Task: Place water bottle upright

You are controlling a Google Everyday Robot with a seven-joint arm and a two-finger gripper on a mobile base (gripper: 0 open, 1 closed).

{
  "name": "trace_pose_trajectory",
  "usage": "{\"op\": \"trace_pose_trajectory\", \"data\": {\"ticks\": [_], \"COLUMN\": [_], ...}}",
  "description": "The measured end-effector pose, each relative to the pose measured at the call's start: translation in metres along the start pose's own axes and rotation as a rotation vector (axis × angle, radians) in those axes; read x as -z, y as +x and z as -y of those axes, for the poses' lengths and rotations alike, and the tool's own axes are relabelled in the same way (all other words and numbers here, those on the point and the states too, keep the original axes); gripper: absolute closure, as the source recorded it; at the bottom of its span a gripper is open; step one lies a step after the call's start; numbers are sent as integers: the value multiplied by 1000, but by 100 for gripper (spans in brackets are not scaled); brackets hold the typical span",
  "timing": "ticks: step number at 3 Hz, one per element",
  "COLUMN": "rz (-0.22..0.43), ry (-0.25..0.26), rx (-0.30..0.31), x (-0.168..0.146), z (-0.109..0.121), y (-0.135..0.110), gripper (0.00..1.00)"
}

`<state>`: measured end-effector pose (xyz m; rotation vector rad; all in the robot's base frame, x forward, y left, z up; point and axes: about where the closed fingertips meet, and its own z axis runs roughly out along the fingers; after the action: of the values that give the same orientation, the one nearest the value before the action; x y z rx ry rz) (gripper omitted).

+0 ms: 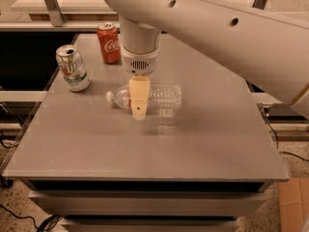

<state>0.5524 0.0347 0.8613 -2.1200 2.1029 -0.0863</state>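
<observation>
The water bottle (pixel 161 96) is clear and ribbed. It lies on its side near the middle of the grey table (pixel 203 144), with its white cap pointing left. My gripper (pixel 138 108) hangs straight down from the white wrist and sits over the bottle's middle, crossing in front of it. The part of the bottle behind the gripper is hidden. The bottle rests on the table.
A green-and-white soda can (pixel 72 67) stands upright at the table's left edge. A red cola can (pixel 108 42) stands upright at the back left. The big white arm spans the upper right of the view. A shelf rail runs behind the table.
</observation>
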Motion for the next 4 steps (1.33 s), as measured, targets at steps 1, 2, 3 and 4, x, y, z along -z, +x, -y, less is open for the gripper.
{"op": "trace_pose_trajectory", "data": {"ticks": [1, 2, 3, 4], "rz": [16, 24, 34, 57], "ry": [-6, -13, -22, -25], "rx": [-17, -19, -14, -5], "x": [-8, -14, -16, -12], "z": [3, 4, 6, 8], "y": [7, 11, 12, 11], "gripper": [0, 17, 41, 64]}}
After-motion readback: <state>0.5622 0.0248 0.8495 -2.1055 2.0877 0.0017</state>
